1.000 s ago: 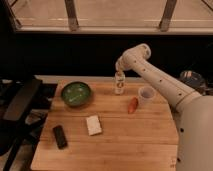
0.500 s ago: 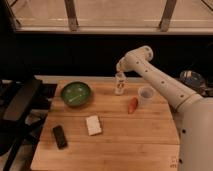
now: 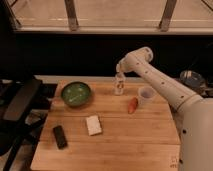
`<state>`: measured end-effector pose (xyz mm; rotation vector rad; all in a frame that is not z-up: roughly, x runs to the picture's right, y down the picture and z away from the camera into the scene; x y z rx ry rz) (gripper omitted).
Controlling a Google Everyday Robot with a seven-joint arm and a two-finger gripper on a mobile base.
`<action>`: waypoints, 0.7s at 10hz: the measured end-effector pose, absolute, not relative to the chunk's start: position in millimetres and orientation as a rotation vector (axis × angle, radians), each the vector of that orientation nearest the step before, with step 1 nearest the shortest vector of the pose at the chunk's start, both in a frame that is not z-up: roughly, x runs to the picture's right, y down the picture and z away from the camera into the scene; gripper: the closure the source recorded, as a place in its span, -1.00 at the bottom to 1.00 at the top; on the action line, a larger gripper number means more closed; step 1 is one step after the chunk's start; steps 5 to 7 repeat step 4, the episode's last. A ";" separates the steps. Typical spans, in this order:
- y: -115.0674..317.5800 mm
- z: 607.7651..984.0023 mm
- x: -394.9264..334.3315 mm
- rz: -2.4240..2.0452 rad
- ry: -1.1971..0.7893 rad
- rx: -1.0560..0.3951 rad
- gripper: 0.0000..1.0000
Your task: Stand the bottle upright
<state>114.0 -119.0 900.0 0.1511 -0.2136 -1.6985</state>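
Nearest to the camera, far to the front and left of the gripper, a small black flat object (image 3: pixel 60 136) lay on the wooden table (image 3: pixel 125 145). Just behind it, a flat white block (image 3: pixel 93 125) rested, also well in front of the gripper. Further back, an orange thing (image 3: pixel 132 105) lay a little to the right and in front of the gripper, and a white cup (image 3: pixel 146 95) stood just beside it. A green bowl (image 3: pixel 76 94) stood well to the left of the gripper. At the far edge of the table, the bottle (image 3: pixel 119 85) stood upright, directly under the gripper (image 3: pixel 120 73). The gripper was at the bottle's top, at the end of the white arm (image 3: pixel 160 82). Whether it held the bottle or was apart from it, I cannot tell.
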 end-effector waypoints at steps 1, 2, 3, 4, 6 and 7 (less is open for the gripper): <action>-118.9 899.9 115.4 -1.698 -0.218 0.143 -0.54; -118.7 900.0 114.6 -1.699 -0.219 0.143 -0.54; -119.8 899.6 111.4 -1.701 -0.220 0.149 -0.54; -120.0 899.7 110.8 -1.703 -0.218 0.150 -0.53; -120.0 899.7 110.8 -1.703 -0.218 0.150 -0.53; -120.0 899.7 110.8 -1.703 -0.218 0.150 -0.53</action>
